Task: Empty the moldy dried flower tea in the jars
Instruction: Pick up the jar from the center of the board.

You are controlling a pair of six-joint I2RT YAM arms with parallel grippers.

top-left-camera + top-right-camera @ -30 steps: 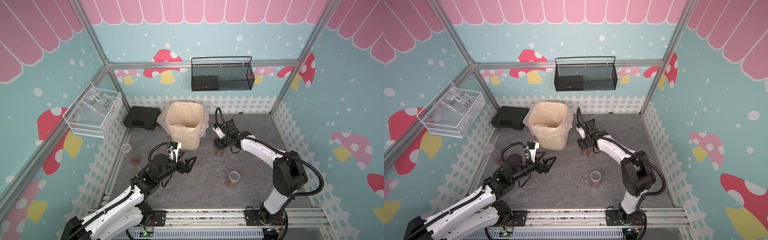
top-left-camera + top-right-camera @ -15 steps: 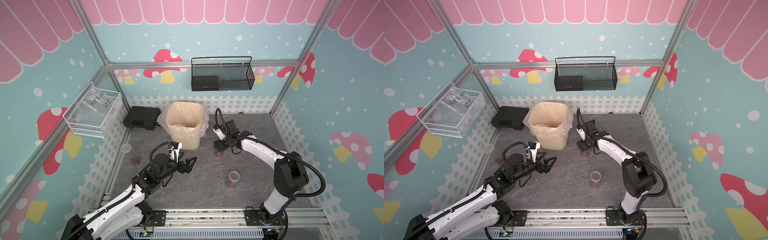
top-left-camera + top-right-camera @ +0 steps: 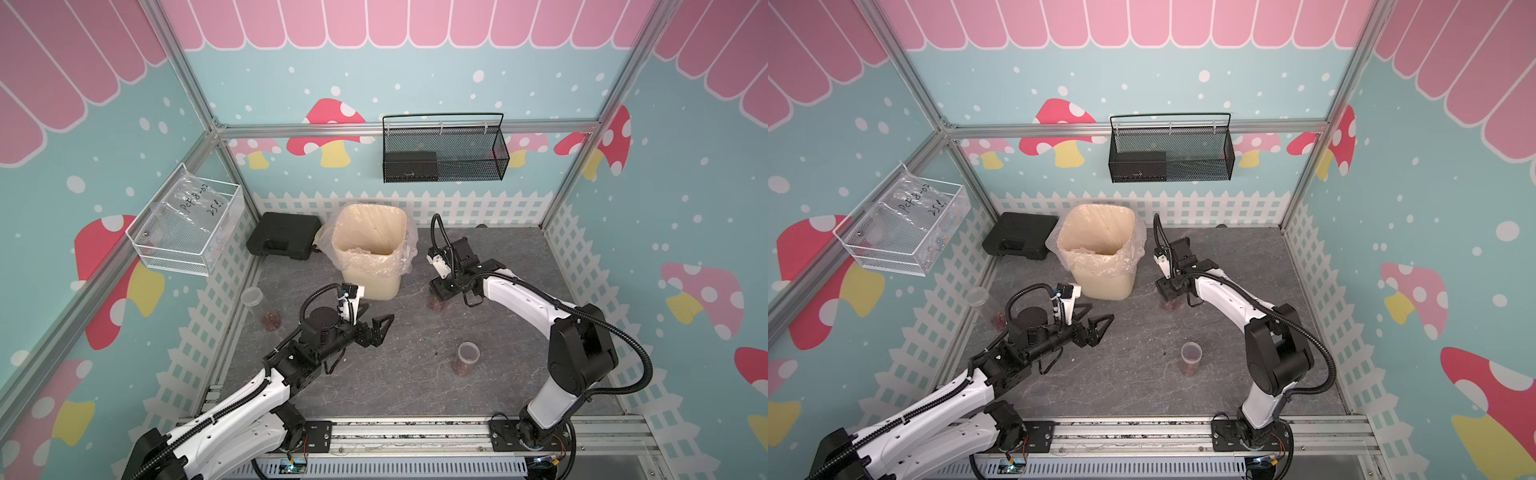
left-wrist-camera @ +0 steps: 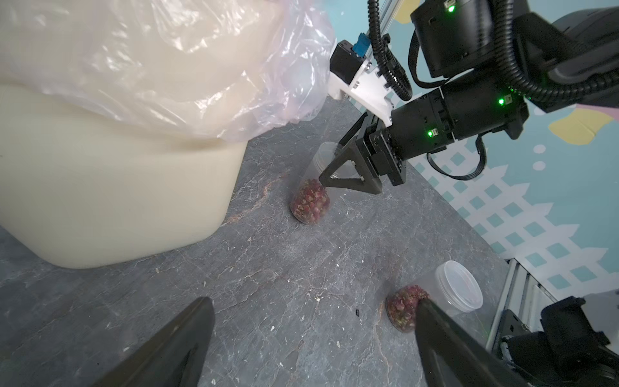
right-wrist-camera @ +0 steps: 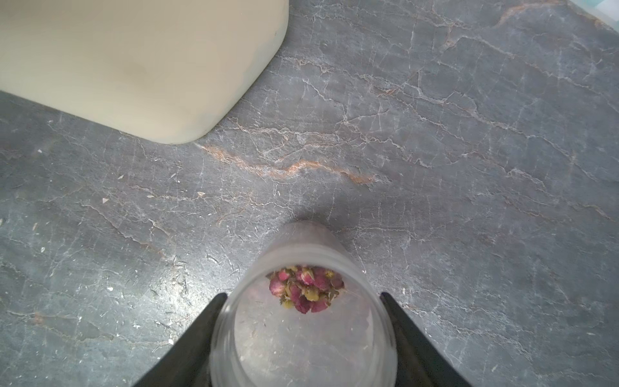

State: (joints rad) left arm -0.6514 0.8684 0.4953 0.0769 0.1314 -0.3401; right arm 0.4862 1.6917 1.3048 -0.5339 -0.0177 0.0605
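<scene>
At the far middle of the grey table [image 3: 415, 386] stands the cream bin [image 3: 374, 286], the biggest thing on it, lined with a loose plastic bag that spills over its rim. It is much taller than any jar, so I judge a jar has to be lifted clear above that rim before it is tipped. Near the bin, the left gripper [image 3: 374, 318] hangs over the table with its jaws spread wide and nothing between them. Just right of the bin, the right gripper [image 5: 303, 296] is down over the far jar [image 4: 313, 187] with one finger against each side close to the mouth. It looks clamped on the jar, which stands on the table; whether a lid is on I cannot tell. The near jar [image 3: 466, 359] stands alone toward the near right with its lid on, and the left jar [image 3: 266, 309] sits by the left fence, both well apart from either gripper. These jars look light, thin-walled and smooth, likely to slip or flex under a hard squeeze, so a firm hold around the body below the rim seems best. At the bottom of each lies the tea [image 5: 306, 289], a small dry clump of reddish buds, loose enough to pour out, though crumbs may cling
</scene>
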